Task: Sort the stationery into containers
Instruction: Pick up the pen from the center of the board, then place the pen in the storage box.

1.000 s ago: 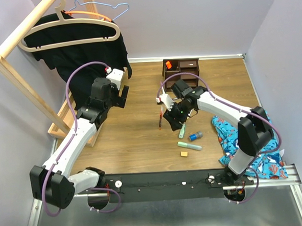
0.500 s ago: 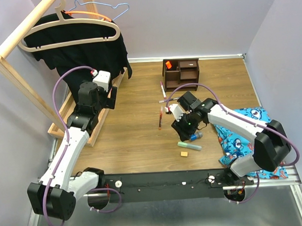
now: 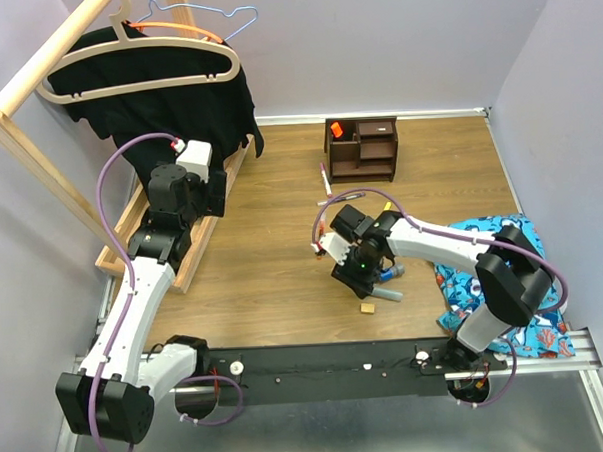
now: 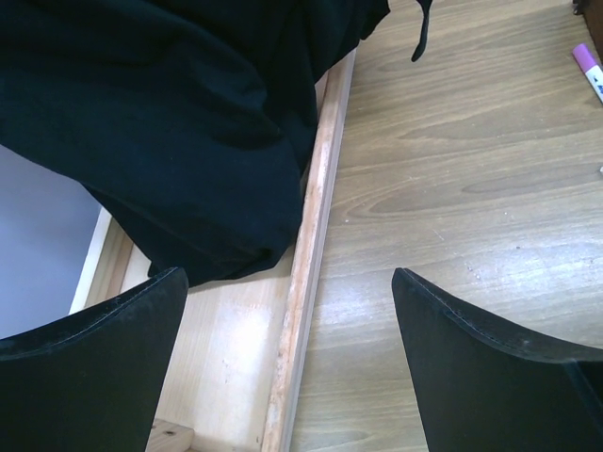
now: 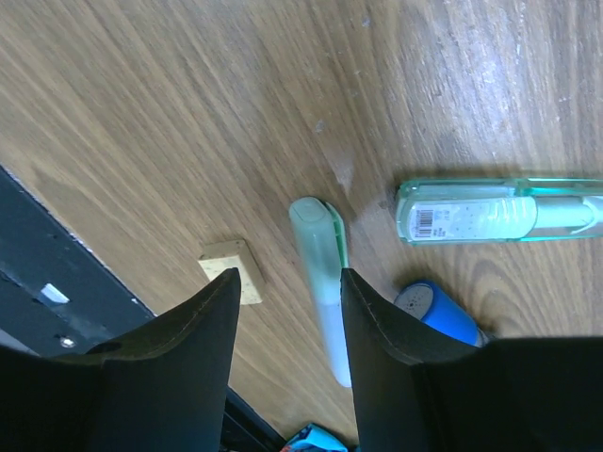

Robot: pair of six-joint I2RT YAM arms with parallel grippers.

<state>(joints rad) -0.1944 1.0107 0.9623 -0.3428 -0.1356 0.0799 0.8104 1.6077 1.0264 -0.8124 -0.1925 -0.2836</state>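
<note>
My right gripper [image 3: 356, 271] hangs low over the wood floor, open. In the right wrist view [image 5: 290, 282] a pale green highlighter [image 5: 325, 282] lies flat between its fingers, close against the right finger [image 5: 396, 330], not gripped. A second green highlighter [image 5: 499, 209] with a barcode lies crosswise beyond it. A blue-capped tube [image 5: 438, 311] and the small eraser [image 5: 234, 273] sit on either side. The dark brown organizer [image 3: 362, 146] stands at the back, an orange item [image 3: 336, 129] in it. A purple pen [image 3: 325, 177] lies before it. My left gripper [image 4: 287, 275] is open and empty by the rack base.
A wooden clothes rack with hangers and a black garment [image 3: 176, 101] fills the back left; its light base [image 3: 152, 243] lies under my left arm. A blue fish-print cloth [image 3: 483, 263] is bunched at the right. The black rail [image 3: 317, 360] runs along the front.
My right gripper has moved toward the front rail, down over the green highlighter, with its jaws narrowed a little. The left arm has drawn back toward the rack.
</note>
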